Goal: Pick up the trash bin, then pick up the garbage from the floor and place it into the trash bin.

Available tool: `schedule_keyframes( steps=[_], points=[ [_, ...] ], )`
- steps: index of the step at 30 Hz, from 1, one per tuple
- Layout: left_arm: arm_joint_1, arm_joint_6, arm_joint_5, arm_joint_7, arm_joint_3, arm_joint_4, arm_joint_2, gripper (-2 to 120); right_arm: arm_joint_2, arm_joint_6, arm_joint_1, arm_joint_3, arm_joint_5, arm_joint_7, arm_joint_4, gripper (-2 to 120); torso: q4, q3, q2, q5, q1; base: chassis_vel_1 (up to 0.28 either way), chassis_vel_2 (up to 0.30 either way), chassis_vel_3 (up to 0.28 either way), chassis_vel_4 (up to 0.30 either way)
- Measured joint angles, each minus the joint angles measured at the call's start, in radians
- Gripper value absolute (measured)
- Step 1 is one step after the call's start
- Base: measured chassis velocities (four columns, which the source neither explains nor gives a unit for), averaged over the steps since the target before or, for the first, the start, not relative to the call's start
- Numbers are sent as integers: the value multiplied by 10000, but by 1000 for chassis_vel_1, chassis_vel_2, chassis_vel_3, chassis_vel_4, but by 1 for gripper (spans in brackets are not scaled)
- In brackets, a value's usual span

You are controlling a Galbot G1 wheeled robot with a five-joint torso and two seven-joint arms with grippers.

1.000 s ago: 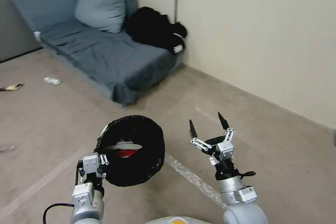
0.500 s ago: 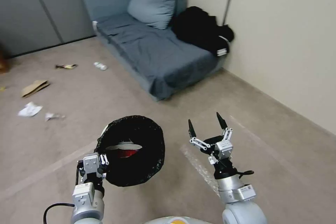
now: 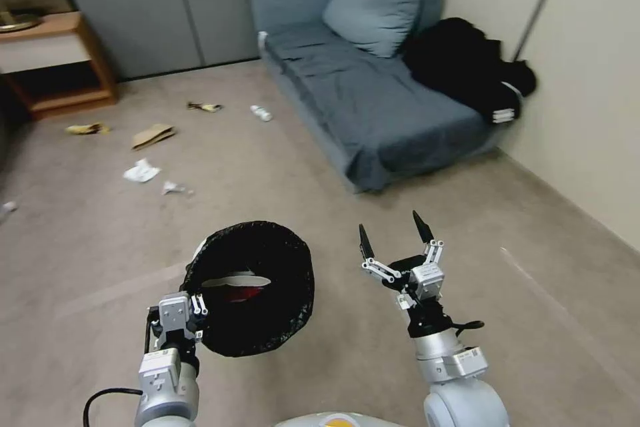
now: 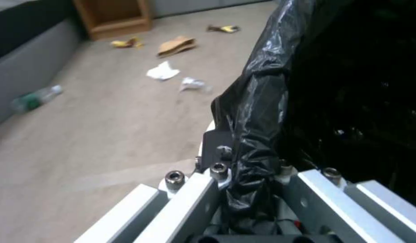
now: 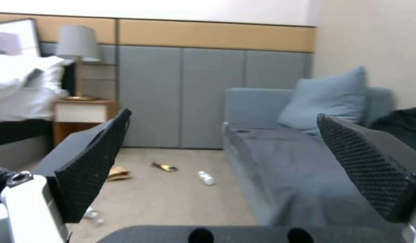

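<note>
Two grippers up, bin held, litter across the room

Left gripper point(image 3: 193, 307) is clenched on the near rim of the bin point(image 3: 250, 287), which it holds off the carpet and tilted so that the mouth faces the head camera. A black liner point(image 4: 257, 111) is folded over the rim; the left wrist view shows it pinched between the silver fingers point(image 4: 208, 189), with a little of the white wall just beside them. Inside the bin lie a white scrap point(image 3: 235, 278) and something red point(image 3: 238, 292) under it.

Right gripper point(image 3: 395, 239) is raised beside the bin, apart from it, released, its two black fingertips spread wide and holding nothing. In the right wrist view the textured pads point(image 5: 98, 158) frame the sofa point(image 5: 280, 148) and the floor before it.

Garbage lies on the carpet well away from the robot, to the left of the sofa point(image 3: 373, 93): a small bottle point(image 3: 261, 113) nearest the sofa, a yellow wrapper point(image 3: 205, 107) beside it, a brown cardboard scrap point(image 3: 153, 136), another yellow piece point(image 3: 87, 128) near a wooden nightstand point(image 3: 53, 60), and two white paper scraps point(image 3: 141, 171) closer in. A green-labelled bottle point(image 4: 34, 99) lies near the grey base of a bed in the left wrist view. On the sofa rest a blue pillow point(image 3: 373, 3) and a black bundle point(image 3: 470, 70).
</note>
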Motion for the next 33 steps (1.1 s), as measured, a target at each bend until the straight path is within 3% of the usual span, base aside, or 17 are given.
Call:
schedule_keyframes(
  steps=[10, 33],
  points=[
    [-11, -42, 30, -17, 50, 86, -7, 1, -17, -2, 36, 15, 14, -79, 61, 100, 3, 0, 0, 1, 1, 101, 101, 107, 99],
    [-52, -41, 85, -20, 88, 54, -10, 1, -29, -25, 66, 50, 50, -99, 65, 100, -1, 0, 0, 1, 0, 0, 0, 0, 0]
  ],
)
